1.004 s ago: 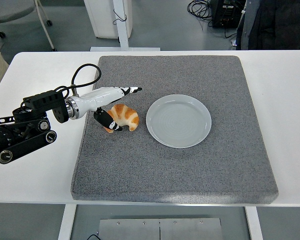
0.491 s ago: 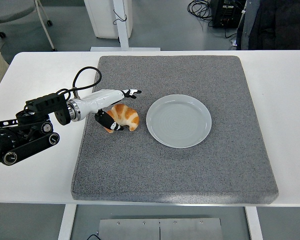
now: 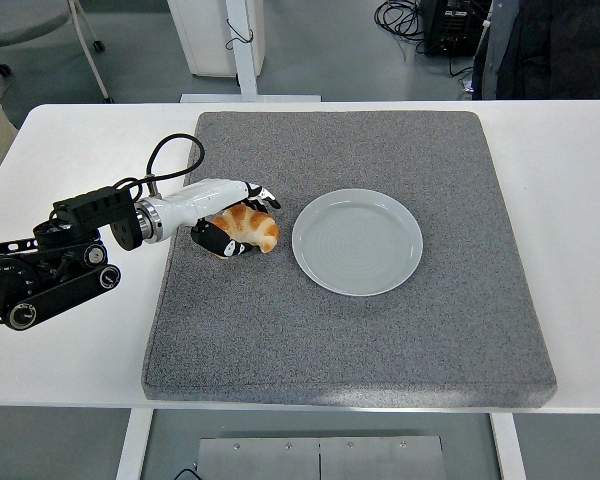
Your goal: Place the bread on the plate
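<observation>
The left hand (image 3: 235,215) reaches in from the left of the frame and has its fingers (image 3: 264,195) curled over the bread (image 3: 250,229), thumb on its near side, gripping it. The bread, a golden croissant, sits left of centre on the grey mat (image 3: 350,330) that covers the white counter (image 3: 70,140). Just to its right, close but not touching, lies the pale round plate (image 3: 357,241), with nothing on it.

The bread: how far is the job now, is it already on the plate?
Not yet. The left hand has closed around the bread, which lies on the grey mat left of the plate. The plate is empty. Left: lift, carry right, set it down.
</observation>
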Robot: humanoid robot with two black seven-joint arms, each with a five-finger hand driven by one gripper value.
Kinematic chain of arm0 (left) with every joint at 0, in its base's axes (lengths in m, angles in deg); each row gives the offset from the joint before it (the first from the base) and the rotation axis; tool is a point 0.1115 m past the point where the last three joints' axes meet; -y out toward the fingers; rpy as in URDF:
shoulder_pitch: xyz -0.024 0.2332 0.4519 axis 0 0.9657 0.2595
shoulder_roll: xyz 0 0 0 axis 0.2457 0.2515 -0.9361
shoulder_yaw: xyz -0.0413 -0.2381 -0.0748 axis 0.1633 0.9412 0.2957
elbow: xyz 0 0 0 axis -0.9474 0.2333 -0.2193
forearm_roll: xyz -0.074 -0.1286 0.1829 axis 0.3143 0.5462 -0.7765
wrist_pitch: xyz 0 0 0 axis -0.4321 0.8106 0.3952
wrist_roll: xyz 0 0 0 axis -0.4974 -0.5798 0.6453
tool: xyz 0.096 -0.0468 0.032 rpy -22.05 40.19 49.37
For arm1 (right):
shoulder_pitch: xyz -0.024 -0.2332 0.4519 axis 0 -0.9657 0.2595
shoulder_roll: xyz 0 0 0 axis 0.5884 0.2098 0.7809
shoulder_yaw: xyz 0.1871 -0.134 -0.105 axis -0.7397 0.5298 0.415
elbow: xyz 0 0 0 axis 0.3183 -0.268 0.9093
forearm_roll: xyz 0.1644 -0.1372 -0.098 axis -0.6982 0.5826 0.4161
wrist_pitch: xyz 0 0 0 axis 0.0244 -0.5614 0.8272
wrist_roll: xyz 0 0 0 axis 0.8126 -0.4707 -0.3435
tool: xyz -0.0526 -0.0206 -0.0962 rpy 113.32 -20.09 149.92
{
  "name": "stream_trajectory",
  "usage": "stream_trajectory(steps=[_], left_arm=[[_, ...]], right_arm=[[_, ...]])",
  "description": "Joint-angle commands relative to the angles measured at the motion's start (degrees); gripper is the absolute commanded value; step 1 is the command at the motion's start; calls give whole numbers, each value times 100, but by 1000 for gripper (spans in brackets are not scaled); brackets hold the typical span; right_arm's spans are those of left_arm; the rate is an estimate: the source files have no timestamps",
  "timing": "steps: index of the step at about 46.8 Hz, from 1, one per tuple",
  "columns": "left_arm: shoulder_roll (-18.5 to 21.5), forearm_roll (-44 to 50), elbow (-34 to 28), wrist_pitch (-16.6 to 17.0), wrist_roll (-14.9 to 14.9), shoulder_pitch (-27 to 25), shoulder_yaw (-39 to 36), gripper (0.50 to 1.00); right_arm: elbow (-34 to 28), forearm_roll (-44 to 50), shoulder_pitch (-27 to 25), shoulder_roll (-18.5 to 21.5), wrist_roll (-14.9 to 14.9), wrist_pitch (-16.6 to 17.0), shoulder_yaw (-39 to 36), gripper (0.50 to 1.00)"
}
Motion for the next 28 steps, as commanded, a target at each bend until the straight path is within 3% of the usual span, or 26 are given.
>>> stream_trajectory(steps=[1,14,28], left_arm=[[4,-9,-1,-22,53,4,-1,500],[56,35,-10,-66,273,-127,-54,500],[232,307,-18,-365,273,-891,-10,500]], right_arm=[[0,0,7,0,5,0,0,1000],[0,0,-2,0,-4,0,0,1000],[0,0,-2,0,-4,0,0,1000]])
